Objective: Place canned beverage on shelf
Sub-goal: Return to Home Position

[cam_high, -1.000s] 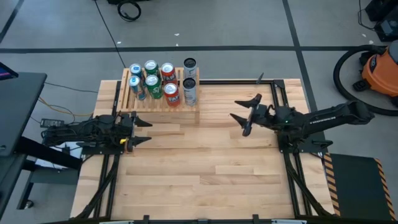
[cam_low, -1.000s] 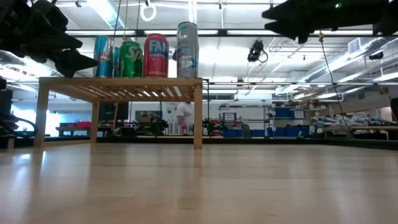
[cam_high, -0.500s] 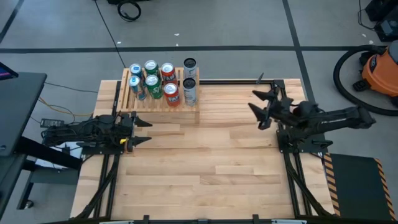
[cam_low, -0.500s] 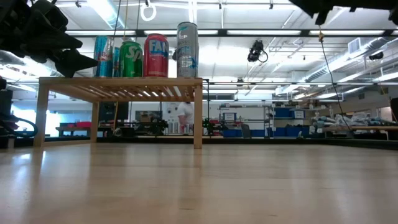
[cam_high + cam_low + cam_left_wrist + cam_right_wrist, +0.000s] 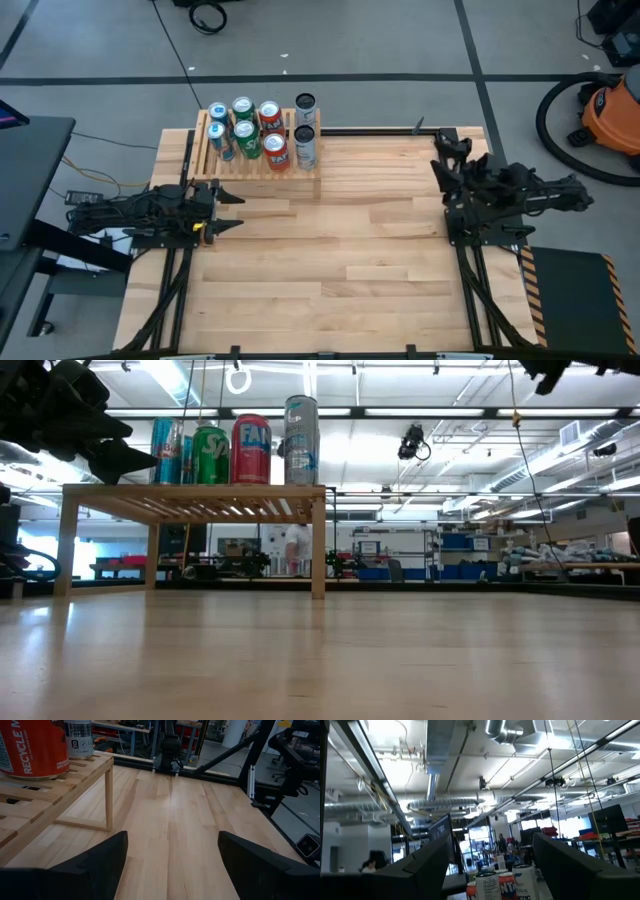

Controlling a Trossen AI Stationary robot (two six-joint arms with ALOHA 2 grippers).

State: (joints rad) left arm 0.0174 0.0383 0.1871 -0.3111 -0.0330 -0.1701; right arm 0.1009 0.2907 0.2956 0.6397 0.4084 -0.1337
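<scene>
Overhead, ceiling ducts [image 5: 437, 745]; below, shelf [image 5: 252, 168] on table [image 5: 380, 260]

Blocked at the far left corner of the table [image 5: 330, 250] by the shelf [image 5: 255, 173], loaded end to end with eight cans [image 5: 248, 140] in two close-set rows; no way through between them, only over the tops. Open beneath the shelf, between its legs [image 5: 318, 550], seen in the low view. Open across the middle and the whole near half of the boards. Narrowed along both sides by the dark arm stands [image 5: 485, 230]. Crowded just in front of the shelf by the left pincer [image 5: 232, 210], spread wide and level with the shelf top at the left edge. Bounded on the right by the right pincer [image 5: 445, 160], tucked at the right edge, spread, tipped up toward the ceiling.
</scene>
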